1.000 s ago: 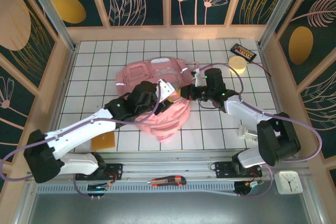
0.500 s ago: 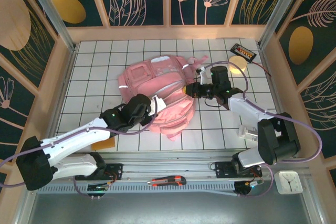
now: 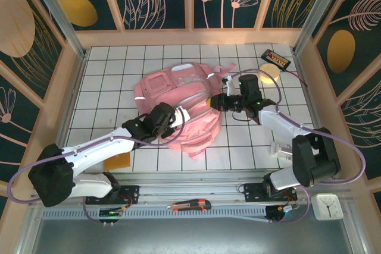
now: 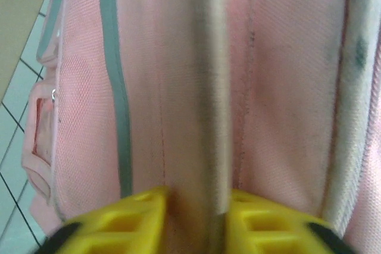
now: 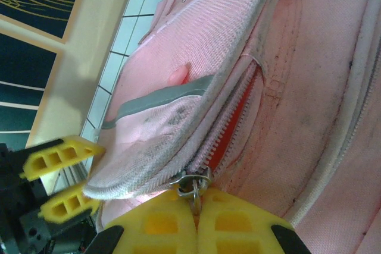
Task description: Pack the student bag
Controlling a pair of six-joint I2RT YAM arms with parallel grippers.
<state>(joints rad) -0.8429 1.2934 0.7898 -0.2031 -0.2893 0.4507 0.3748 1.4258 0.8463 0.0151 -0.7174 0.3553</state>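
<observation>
Two holds are now fixed on the student bag [image 3: 172,84] at mid-worktop [image 3: 107,87]: left fingers [image 4: 143,218] just closed on its fabric fold [image 4: 208,87], right fingers [image 5: 166,221] pinched on the zipper pull [image 5: 191,184], ready for unzipping.

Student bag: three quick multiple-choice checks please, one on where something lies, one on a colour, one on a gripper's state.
1. Where does the utility knife lie?
A in the table's far right corner
B on the metal rail at the near edge
C at the table's left edge

2. What colour shows inside the student bag at its open zip?
A blue
B black
C orange-red

3. The right gripper is:
A shut on the zipper pull
B open above a strap
C shut on a strap

Key:
1 B, the top view shows it on the rail.
2 C, the orange-red lining shows between the teeth.
3 A, its fingers pinch the metal pull.
</observation>
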